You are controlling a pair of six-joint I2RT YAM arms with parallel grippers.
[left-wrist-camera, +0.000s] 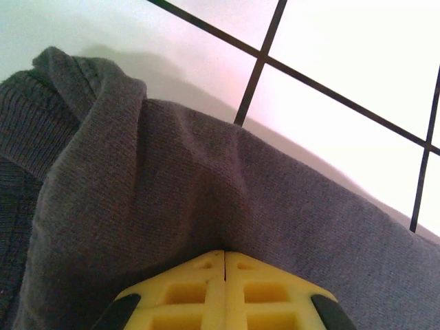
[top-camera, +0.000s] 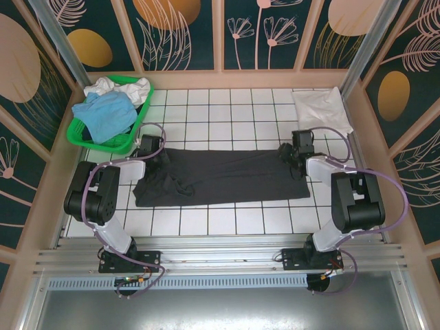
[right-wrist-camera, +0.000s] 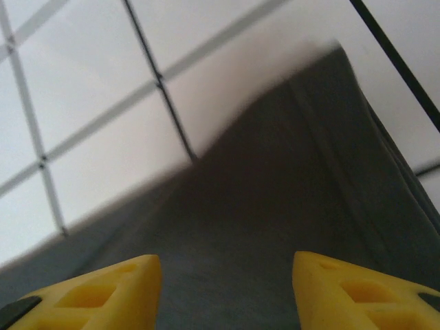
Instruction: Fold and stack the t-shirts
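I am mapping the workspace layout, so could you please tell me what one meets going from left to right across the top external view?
A green plastic basket at the far left → dark charcoal cloth t-shirt spread flat in the middle → folded white cloth t-shirt at the far right.

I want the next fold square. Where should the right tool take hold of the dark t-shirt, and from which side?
Probably the far right corner of the dark t-shirt, where the hemmed edge lies flat on the table. Come down from above at the right end: the right tool hovers open there, and the left tool is shut on the bunched left end.
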